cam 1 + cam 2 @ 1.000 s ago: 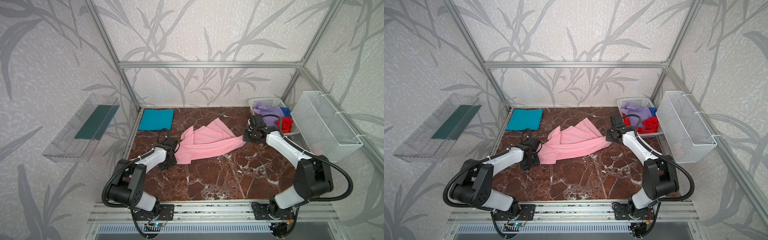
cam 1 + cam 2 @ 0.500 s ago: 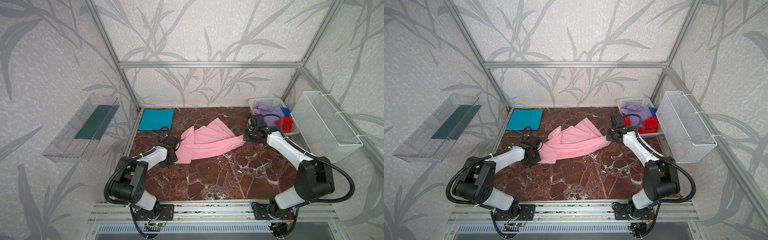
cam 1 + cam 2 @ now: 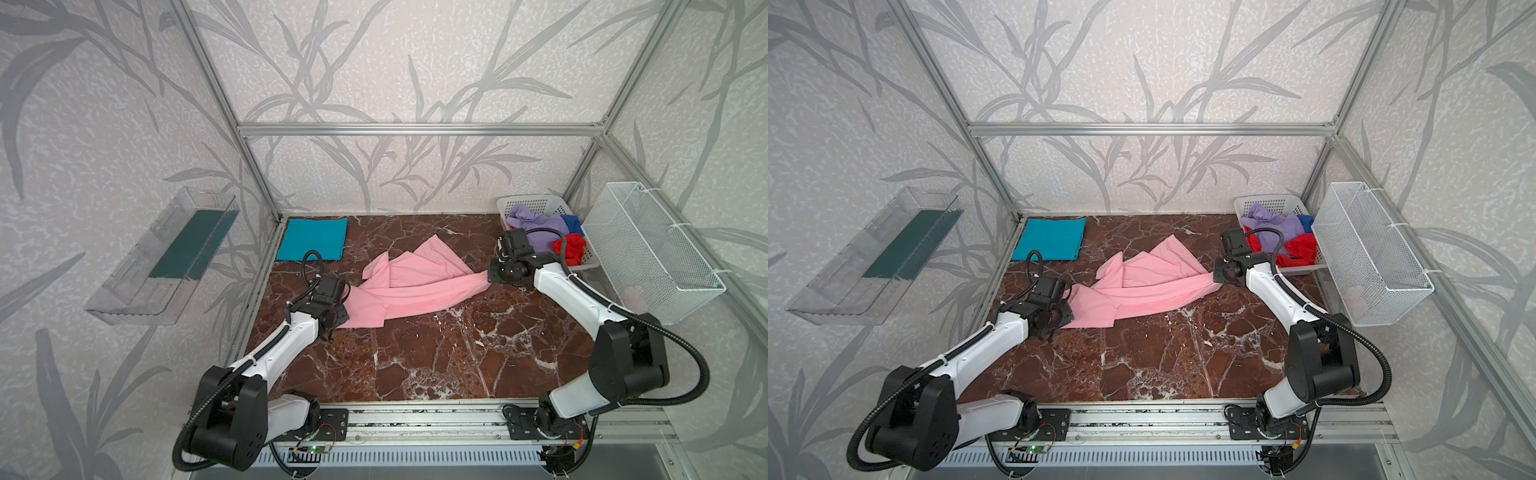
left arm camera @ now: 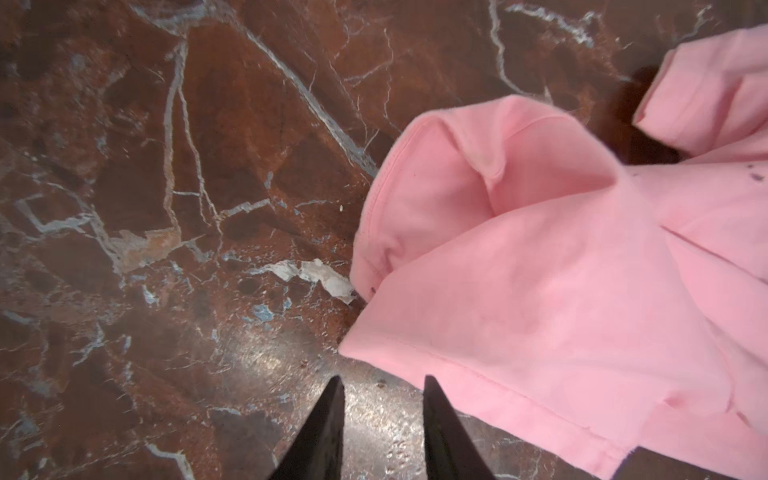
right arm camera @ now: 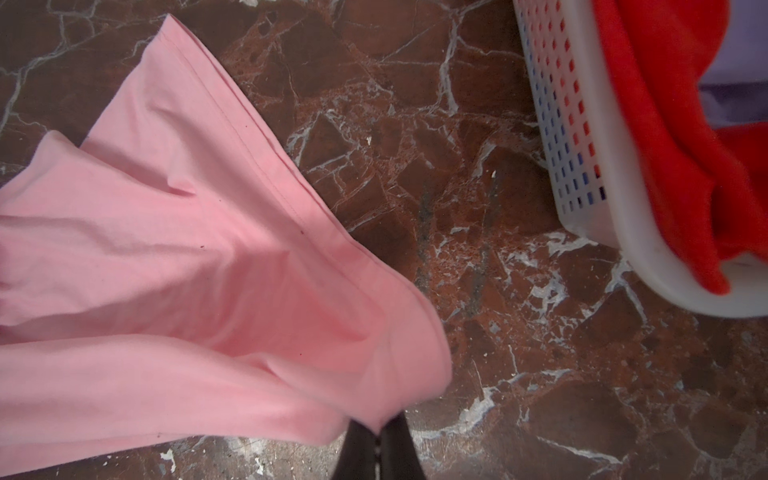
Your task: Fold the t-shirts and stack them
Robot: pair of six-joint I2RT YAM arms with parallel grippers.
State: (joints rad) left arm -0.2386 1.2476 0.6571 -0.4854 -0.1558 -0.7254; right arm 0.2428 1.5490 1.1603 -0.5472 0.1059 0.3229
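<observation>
Biggest risk: the pink t-shirt [image 3: 415,286] lies bunched mid-table [image 3: 415,365] and is held at one end only. The right gripper [image 5: 376,430] pinches its hem corner, while the left gripper [image 4: 382,378] is spread and empty just beside the opposite edge, so a pull from the right likely drags the whole shirt instead of flattening it. A lesser risk is the left closing on bare table and missing the edge. Count, big to small: one wire mesh bin [image 3: 652,249], one basket [image 3: 528,203], five t-shirts (pink; teal [image 3: 312,239] folded, far-left corner; lavender [image 3: 536,226], red [image 3: 571,247], blue [image 3: 572,222] in the basket), two grippers.

White arms [image 3: 291,340], black joints [image 3: 627,361], corrugated cables [image 3: 704,371]
</observation>
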